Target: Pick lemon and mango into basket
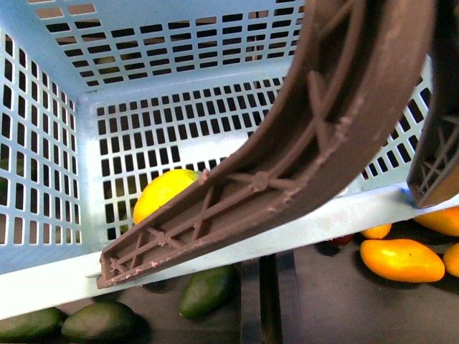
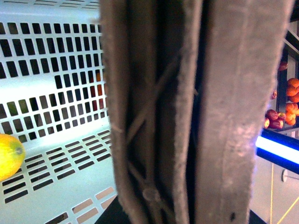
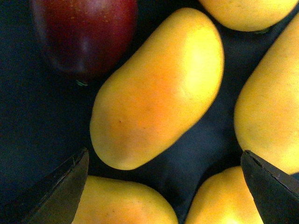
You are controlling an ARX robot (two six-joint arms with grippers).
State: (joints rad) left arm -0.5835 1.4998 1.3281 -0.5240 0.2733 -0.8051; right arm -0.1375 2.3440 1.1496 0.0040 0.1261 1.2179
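The turquoise basket [image 1: 43, 179] fills the front view, held up close, its brown ribbed handle [image 1: 301, 143] crossing the frame. The lemon [image 1: 161, 192] lies inside it, also seen in the left wrist view [image 2: 8, 154]. My left gripper is shut on the basket handle [image 2: 187, 116]; its fingers are hidden behind it. My right gripper [image 3: 163, 186] is open just above a pile of mangoes, one mango [image 3: 156, 88] lying ahead of its dark fingertips [image 3: 65, 186]. Mangoes also show below the basket at the right [image 1: 401, 259].
A dark red fruit [image 3: 84, 35] lies beside the mangoes. Dark green oval fruits [image 1: 208, 290] lie on the dark surface below the basket's near rim. Red and orange fruit [image 2: 280, 116] sits on shelves at the far side.
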